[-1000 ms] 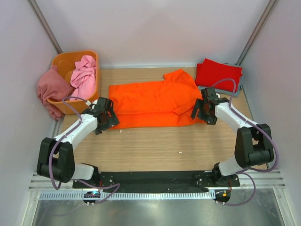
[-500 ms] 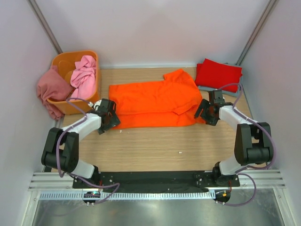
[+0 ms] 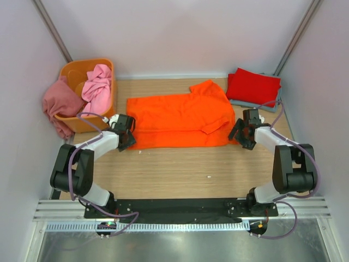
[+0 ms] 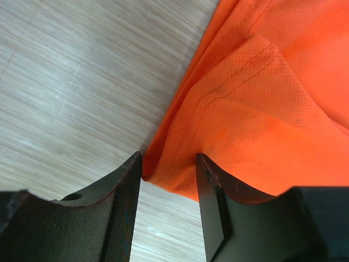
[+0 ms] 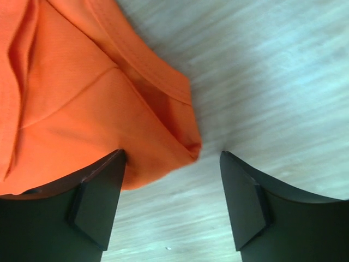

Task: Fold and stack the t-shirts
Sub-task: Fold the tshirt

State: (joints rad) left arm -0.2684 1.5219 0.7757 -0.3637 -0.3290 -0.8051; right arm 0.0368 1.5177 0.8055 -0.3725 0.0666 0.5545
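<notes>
The bright orange t-shirt (image 3: pixel 177 117) lies folded lengthwise across the middle of the table. My left gripper (image 3: pixel 126 136) is down at its near-left corner. In the left wrist view the jaws (image 4: pixel 169 164) stand partly closed with that corner (image 4: pixel 262 109) between them, and a gap still shows. My right gripper (image 3: pixel 240 132) is down at the near-right corner. Its jaws (image 5: pixel 172 155) are wide open around the corner (image 5: pixel 71 98). A folded red t-shirt (image 3: pixel 253 86) lies at the back right on a grey-blue one (image 3: pixel 279 97).
A rigid orange tub (image 3: pixel 73 68) stands at the back left. A light pink t-shirt (image 3: pixel 97 82) lies in it and a dusty rose one (image 3: pixel 59 101) hangs over its left side. Bare wooden table (image 3: pixel 180 169) lies in front of the orange shirt.
Both grippers have moved down to the orange shirt's near corners. The arms have hardly swung sideways. The shirt has not moved.
</notes>
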